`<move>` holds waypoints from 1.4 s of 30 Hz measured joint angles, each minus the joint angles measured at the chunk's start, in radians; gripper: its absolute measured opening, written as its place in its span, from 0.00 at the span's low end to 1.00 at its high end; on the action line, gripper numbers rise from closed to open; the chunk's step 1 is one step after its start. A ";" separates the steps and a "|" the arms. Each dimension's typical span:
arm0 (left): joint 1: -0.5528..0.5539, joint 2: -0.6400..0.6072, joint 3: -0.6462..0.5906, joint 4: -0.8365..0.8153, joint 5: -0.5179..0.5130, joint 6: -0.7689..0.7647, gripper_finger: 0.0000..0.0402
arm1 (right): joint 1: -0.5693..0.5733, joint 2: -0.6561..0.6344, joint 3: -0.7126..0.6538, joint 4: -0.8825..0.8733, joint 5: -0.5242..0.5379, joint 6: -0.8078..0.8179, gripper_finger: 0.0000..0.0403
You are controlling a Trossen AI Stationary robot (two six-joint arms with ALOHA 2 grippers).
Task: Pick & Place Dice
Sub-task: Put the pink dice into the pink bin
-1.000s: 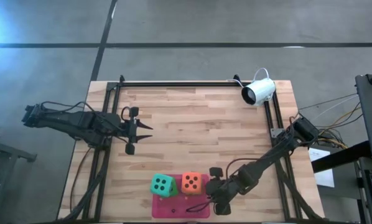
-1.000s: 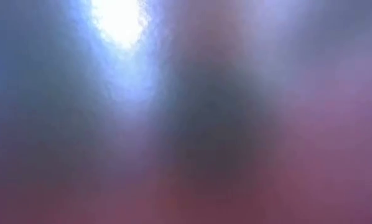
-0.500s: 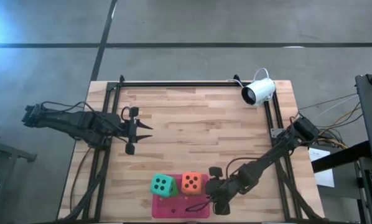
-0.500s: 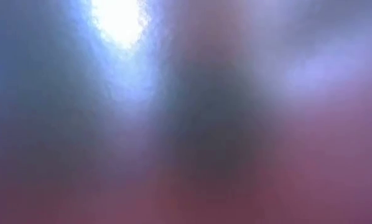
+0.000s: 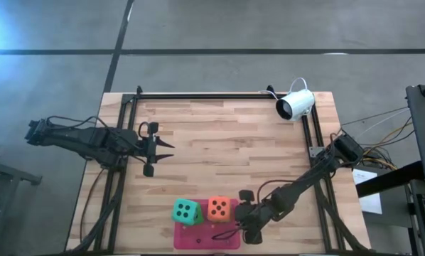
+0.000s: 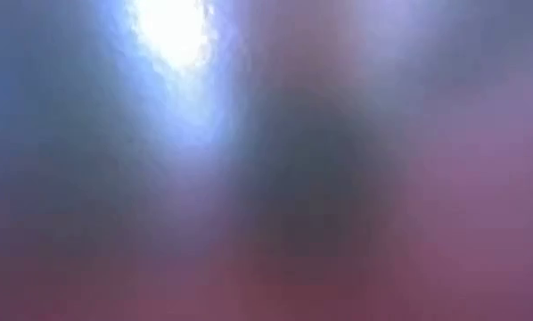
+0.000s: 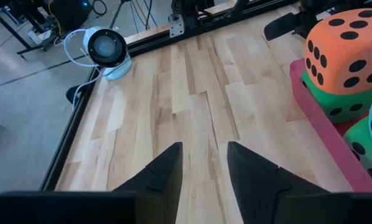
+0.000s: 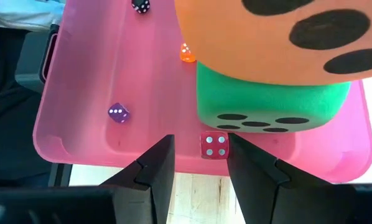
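Four big dice stand in two stacks in a pink tray (image 5: 198,239) at the table's near edge: a teal die (image 5: 187,210) on a green one (image 7: 367,148), and an orange-red die (image 5: 219,208) on a green one (image 8: 270,99). My right gripper (image 5: 244,217) is open at the tray's right side, aimed into the tray (image 8: 86,93) below the orange-red die (image 8: 279,37). My left gripper (image 5: 166,149) waits open near the table's left side, well away from the dice.
Small dice lie on the tray floor: a red one (image 8: 214,145) just beyond my right fingertips, a purple one (image 8: 117,112), an orange one (image 8: 187,54) and a black one (image 8: 141,5). A white camera (image 5: 296,104) sits at the far right corner. The low view is wholly blurred.
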 joint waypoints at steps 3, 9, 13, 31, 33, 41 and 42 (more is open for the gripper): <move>0.000 0.000 0.000 0.000 0.000 0.000 0.33 | 0.000 -0.002 0.003 -0.009 -0.006 0.026 0.34; 0.000 0.000 0.000 0.000 0.000 0.000 0.32 | 0.001 -0.015 0.011 -0.018 -0.035 0.058 0.31; 0.000 0.000 0.000 0.000 0.000 0.000 0.31 | 0.001 -0.017 0.015 -0.018 -0.090 0.057 0.30; 0.000 0.000 0.000 -0.001 0.000 -0.002 0.32 | -0.002 -0.013 0.000 -0.010 -0.021 0.047 0.36; 0.000 0.000 0.000 -0.001 0.000 -0.002 0.32 | -0.003 -0.013 0.000 -0.011 -0.021 0.050 0.38; 0.000 0.000 0.000 -0.001 0.000 -0.002 0.32 | -0.002 -0.013 0.000 -0.008 -0.072 0.051 0.39; 0.000 0.000 0.000 -0.001 0.000 -0.003 0.32 | -0.003 -0.013 0.000 -0.008 -0.089 0.052 0.39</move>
